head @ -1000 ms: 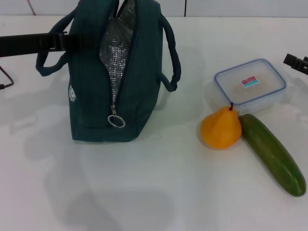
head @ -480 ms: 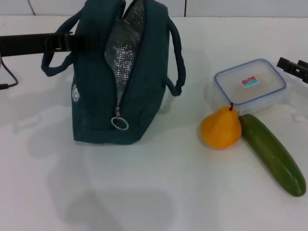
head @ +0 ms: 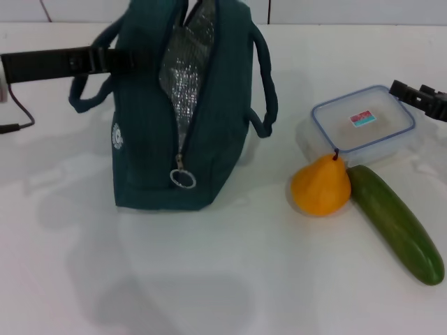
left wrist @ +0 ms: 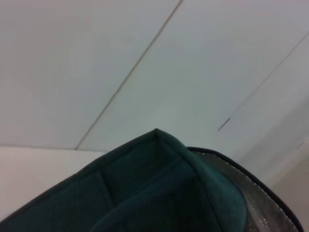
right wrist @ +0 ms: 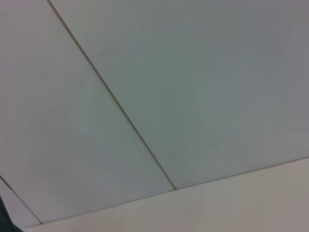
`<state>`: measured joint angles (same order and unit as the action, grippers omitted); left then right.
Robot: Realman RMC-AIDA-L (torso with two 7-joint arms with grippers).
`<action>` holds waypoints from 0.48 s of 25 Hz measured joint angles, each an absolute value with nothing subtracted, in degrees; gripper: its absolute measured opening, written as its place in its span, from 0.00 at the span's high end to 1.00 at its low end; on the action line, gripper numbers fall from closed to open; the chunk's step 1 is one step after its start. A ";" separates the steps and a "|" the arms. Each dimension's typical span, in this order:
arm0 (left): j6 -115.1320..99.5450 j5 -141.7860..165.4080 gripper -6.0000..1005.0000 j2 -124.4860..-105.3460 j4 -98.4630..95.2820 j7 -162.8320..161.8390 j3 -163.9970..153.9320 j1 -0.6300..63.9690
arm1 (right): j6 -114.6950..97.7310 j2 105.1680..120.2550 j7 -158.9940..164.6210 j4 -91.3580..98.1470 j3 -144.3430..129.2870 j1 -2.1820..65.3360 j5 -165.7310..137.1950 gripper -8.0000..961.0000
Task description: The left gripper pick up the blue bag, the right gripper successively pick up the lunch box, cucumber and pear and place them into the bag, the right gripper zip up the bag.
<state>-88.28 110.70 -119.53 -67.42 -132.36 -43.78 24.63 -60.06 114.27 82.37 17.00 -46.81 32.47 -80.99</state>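
Blue bag upright on the white table, left of centre, zipper open along the top and down the near end, silver lining showing, metal ring pull hanging low on the near face. Small round white logo on the bag's left side. 2 loop handles, 1 drooping on each side. Left gripper reaching in horizontally from the left edge, meeting the bag's upper left side by the left handle; claw tips against the fabric, closed, pinching it. In the left wrist view, only the bag's top corner and a strip of lining against the wall.

Right gripper at the right edge, just beyond the lunch box, apart from it; too little showing to tell its claw's state. Lunch box flat on the table, right of the bag. Pear just in front of the box, stem toward it. Cucumber lying diagonally, touching the pear's right side, running toward the near right corner.
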 joint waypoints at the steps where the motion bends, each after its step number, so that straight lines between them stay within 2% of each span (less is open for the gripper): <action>1: -88.25 110.68 0.96 -119.54 -66.78 -132.37 -43.85 24.75 | -60.05 114.35 82.34 17.00 -46.81 32.51 -80.90 0.09; 12: -87.25 108.09 0.96 -119.71 -64.66 -132.36 -47.95 24.99 | -60.06 114.40 82.26 16.91 -46.91 32.60 -80.86 0.09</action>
